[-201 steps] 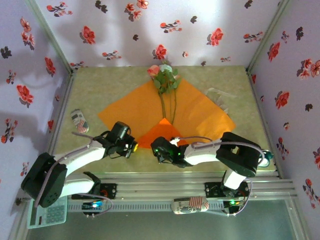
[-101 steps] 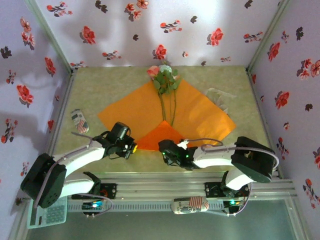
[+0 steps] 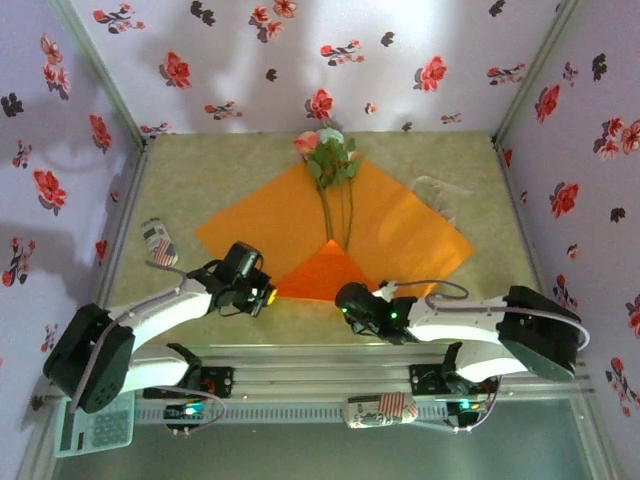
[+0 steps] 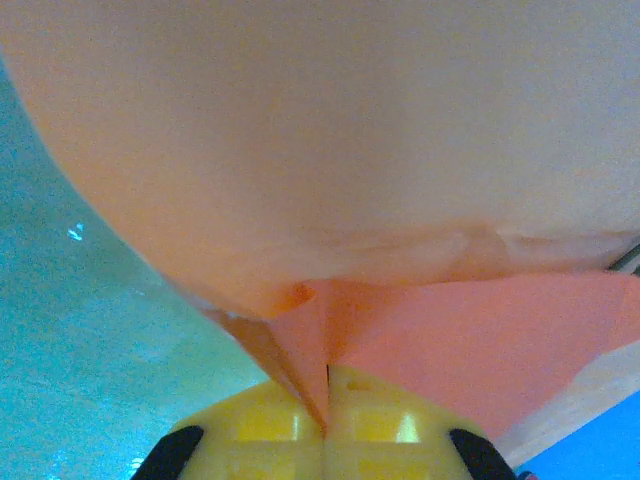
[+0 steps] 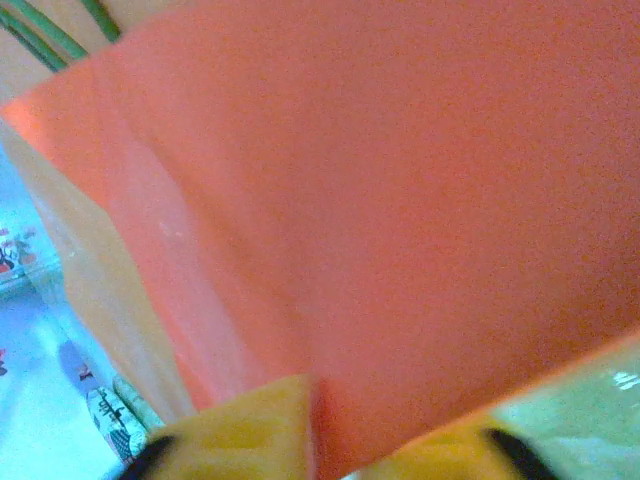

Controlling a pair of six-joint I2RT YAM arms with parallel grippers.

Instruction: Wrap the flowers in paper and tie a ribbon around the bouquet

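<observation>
The right gripper (image 3: 350,298) draws back toward the lower right of the top view, its elbow swinging outward, uncovering more of the paper (image 3: 260,225)'s folded-up near corner.

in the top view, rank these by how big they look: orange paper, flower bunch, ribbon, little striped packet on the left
1. the paper, by far the largest
2. the flowers, blooms plus long stems
3. the ribbon and the striped packet: unranked, the ribbon is too faint to trace

Overhead view; wrist close-ups of paper (image 4: 450,340)
</observation>
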